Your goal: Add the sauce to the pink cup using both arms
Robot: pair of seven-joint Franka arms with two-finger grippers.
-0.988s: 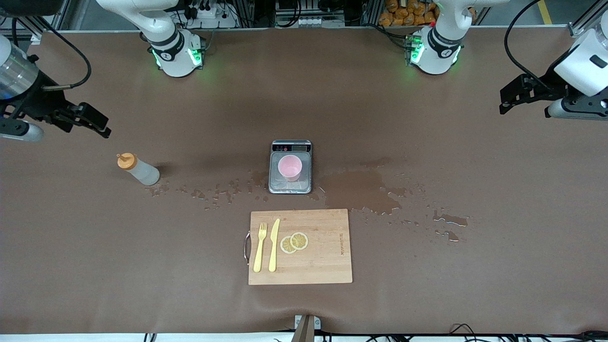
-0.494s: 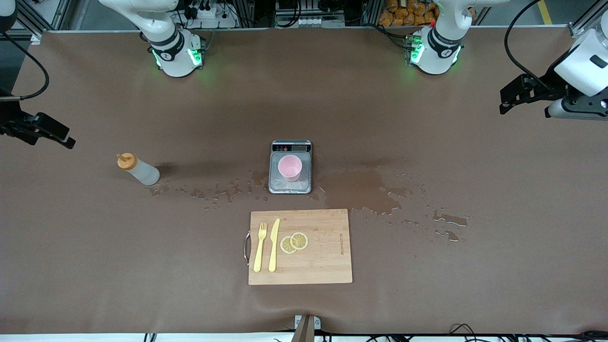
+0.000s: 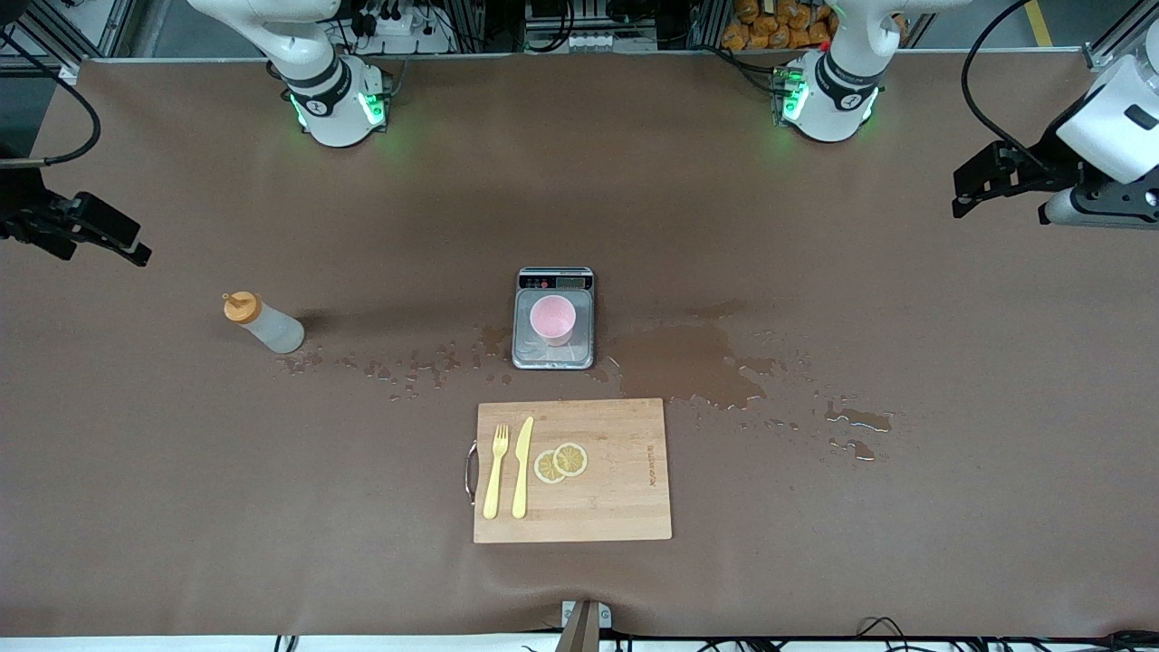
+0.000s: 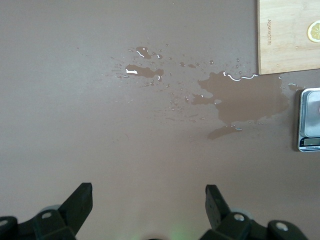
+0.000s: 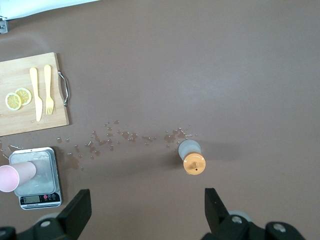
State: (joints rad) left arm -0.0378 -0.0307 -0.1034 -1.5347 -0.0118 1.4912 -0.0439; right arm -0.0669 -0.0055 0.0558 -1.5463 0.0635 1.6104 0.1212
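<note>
Nearest the front camera is the cutting board with a fork, knife and lemon slices. Farther back, the pink cup stands on the scale, puddles beside it. The sauce stands upright toward the right arm's end. Right gripper hangs over the sauce, fingers spread, empty. Left gripper waits over bare table at its own end, spread too.

Scale, cutting board, puddle
</note>
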